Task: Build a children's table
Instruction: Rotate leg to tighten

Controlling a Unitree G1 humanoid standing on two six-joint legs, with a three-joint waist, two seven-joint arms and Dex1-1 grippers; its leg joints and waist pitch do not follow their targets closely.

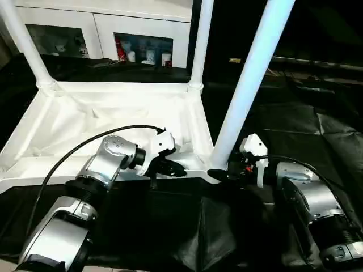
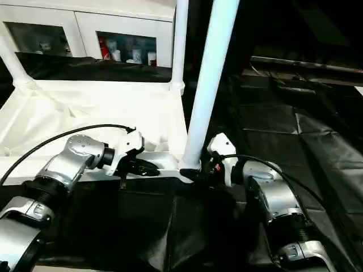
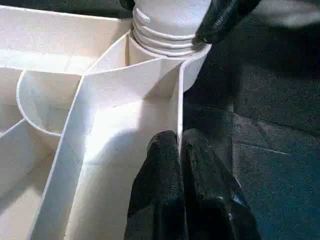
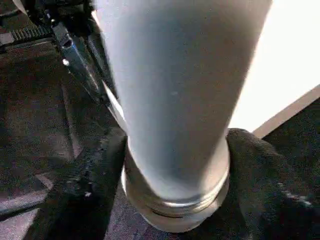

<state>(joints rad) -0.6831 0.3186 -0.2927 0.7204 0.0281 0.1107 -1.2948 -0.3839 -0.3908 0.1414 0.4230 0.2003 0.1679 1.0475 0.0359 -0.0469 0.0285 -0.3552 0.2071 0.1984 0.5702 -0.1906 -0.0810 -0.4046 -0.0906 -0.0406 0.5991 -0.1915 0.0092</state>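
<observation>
Three legs are in view on the overturned top [image 1: 108, 119], which lies ribs-up on the black cloth [image 1: 295, 124] — two at the far corners [image 1: 25, 42] [image 1: 201, 39], and the near-right leg [image 1: 249, 79] leaning a little as it goes into its corner socket [image 3: 165, 50]. The near-left corner is out of view, so this may be the third of four or the last.

At the leg's foot the right gripper [image 4: 175, 165] has its black fingers [image 4: 90, 170] wrapped about the tube just above the collar, clamped on it. The left gripper [image 3: 181, 185] pinches the top's near rim wall just beside that socket, fingers narrow with the thin wall between them.

To seat it well, I'd say the leg wants bringing upright first — pushed in while it tilts, the collar may bind on the socket's edge. The left should keep the top from sliding on the cloth while the right presses straight down, perhaps with a slight twist, until the ringed collar sits flush.
</observation>
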